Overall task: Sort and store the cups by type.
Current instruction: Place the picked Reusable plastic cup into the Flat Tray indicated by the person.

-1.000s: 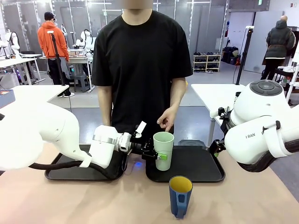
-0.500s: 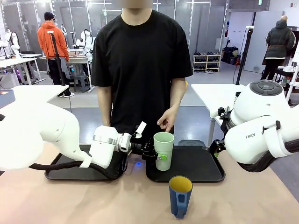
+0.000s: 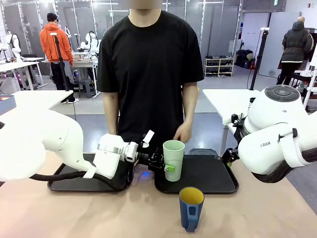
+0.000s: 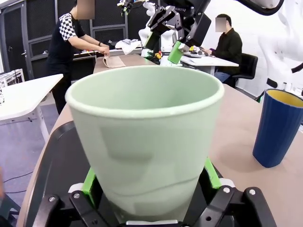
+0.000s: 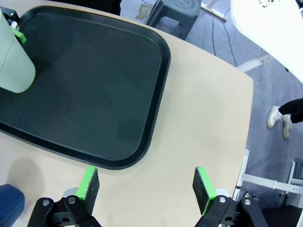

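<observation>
- Left gripper (image 3: pixel 167 166), front view: it comes in sideways from the left and has its jaws clamped on the lower half of the green tumbler (image 3: pixel 174 154). The tumbler stands upright, mouth up, over the left end of the right-hand tray (image 3: pixel 210 174). I can't tell if the base is resting on the tray or just off it.
- Same view: the blue mug (image 3: pixel 191 207) stands upright on the bare table, on the robot's side of that gripper and a bit to its right, well apart from the tumbler. The person's hand (image 3: pixel 183 133) hangs just behind the tumbler and isn't touching it. A second tray (image 3: pixel 67 182) lies under the left arm.
- Left wrist view: the left gripper (image 4: pixel 150 182) has a green pad pressed on each side of the tumbler (image 4: pixel 144 123). So it's a firm side grip, with the cup's long axis running straight up out of the jaws. The mug (image 4: pixel 278 126) is off to the right past the tray edge (image 4: pixel 49 158).
- Right wrist view: the right gripper (image 5: pixel 147 187) looks down with its jaws wide open and nothing in them. It hovers over bare table just off the tray's (image 5: pixel 104 90) near corner.
- Same view: the tumbler (image 5: pixel 13 66) is far up-left of those jaws, and a sliver of the mug (image 5: pixel 8 204) sits just left of the left finger.
- My read: the right gripper is the free one and the closer one for the mug.
</observation>
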`<state>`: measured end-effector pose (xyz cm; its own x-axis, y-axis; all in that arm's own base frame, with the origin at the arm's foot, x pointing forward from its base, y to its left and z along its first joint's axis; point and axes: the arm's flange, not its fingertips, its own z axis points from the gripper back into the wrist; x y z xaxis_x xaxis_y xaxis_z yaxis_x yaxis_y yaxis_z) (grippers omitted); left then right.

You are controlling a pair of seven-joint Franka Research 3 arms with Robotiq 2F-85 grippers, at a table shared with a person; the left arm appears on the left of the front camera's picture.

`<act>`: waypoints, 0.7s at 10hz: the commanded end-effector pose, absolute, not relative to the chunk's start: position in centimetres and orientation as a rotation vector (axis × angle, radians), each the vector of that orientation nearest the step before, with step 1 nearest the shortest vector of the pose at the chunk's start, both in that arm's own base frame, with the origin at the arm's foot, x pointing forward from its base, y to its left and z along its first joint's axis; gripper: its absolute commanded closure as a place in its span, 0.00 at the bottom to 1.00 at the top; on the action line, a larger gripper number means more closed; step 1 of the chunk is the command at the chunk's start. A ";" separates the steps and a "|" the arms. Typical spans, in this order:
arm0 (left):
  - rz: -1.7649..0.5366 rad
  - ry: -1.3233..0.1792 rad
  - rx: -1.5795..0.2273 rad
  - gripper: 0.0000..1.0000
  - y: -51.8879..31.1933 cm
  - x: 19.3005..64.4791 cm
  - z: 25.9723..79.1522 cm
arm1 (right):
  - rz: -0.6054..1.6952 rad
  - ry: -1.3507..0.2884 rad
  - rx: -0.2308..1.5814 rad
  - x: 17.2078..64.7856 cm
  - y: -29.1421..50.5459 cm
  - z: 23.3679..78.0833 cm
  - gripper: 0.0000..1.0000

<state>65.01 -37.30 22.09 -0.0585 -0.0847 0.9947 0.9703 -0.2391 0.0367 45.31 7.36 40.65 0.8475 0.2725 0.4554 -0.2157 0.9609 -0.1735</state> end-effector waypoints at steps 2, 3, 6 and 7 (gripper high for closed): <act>-1.444 -1.036 -1.254 0.00 -35.0 63.9 22.8 | 0.258 -0.498 -0.117 45.4 7.4 40.6 0.00; -1.446 -1.031 -1.244 0.00 -34.3 63.4 23.1 | 0.258 -0.498 -0.117 45.4 7.4 40.6 0.00; -1.418 -0.984 -1.243 0.00 -32.4 61.9 23.5 | 0.258 -0.498 -0.117 45.4 7.4 40.6 0.00; -1.398 -1.009 -1.205 0.00 -31.0 61.4 23.9 | 0.258 -0.498 -0.117 45.4 7.4 40.6 0.00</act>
<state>63.36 -32.76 23.14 -0.0090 -0.1405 0.9900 0.9791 -0.2023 -0.0198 45.31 7.36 40.65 0.8476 0.2724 0.4554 -0.2157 0.9609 -0.1735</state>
